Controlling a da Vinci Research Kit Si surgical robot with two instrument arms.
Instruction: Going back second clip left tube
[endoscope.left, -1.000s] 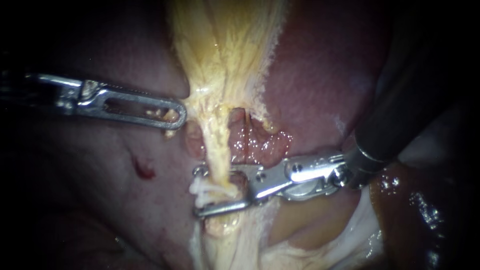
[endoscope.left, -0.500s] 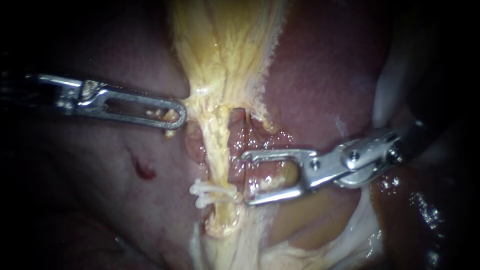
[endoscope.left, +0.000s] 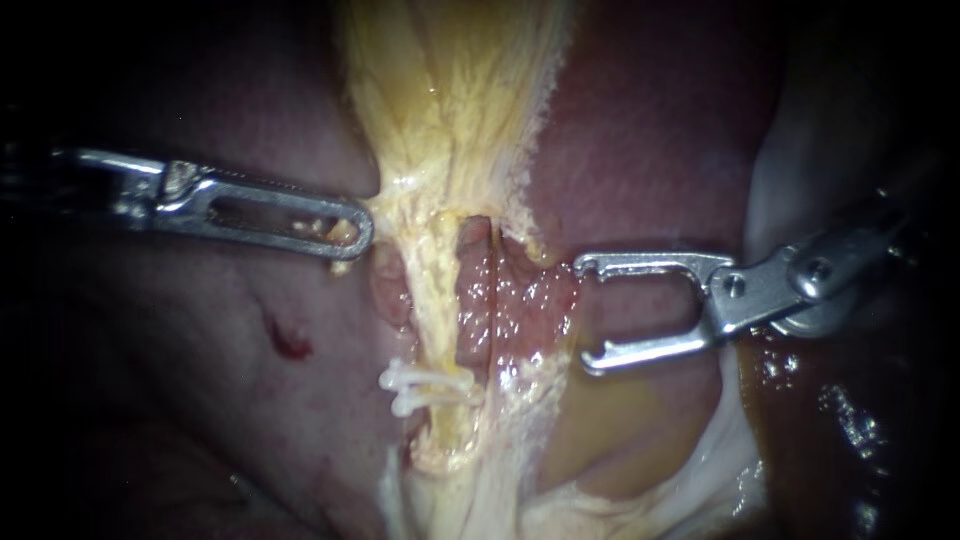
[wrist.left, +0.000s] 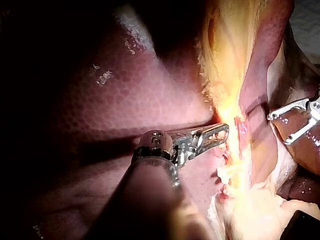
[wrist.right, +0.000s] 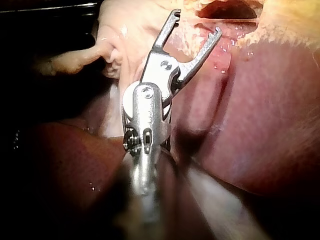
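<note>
Two white clips (endoscope.left: 430, 386) cross the left tube (endoscope.left: 436, 300).

The tube (endoscope.left: 437, 300) is bare and easy to reach between the left instrument (endoscope.left: 355, 232), which pinches the yellow tissue (endoscope.left: 450, 120) above, and the 2 white clips (endoscope.left: 430, 388) below. The right instrument (endoscope.left: 582, 315), its claw wide open, sits apart from the tube. Wet pink tissue (endoscope.left: 515, 300) and a second, thin reddish tube lie between them.

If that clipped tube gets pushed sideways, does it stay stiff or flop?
Probably floppy: the tube is a thin, stringy strand. Likely slippery, since the area glistens wet. The clips pinch it, suggesting it squashes easily.
</note>
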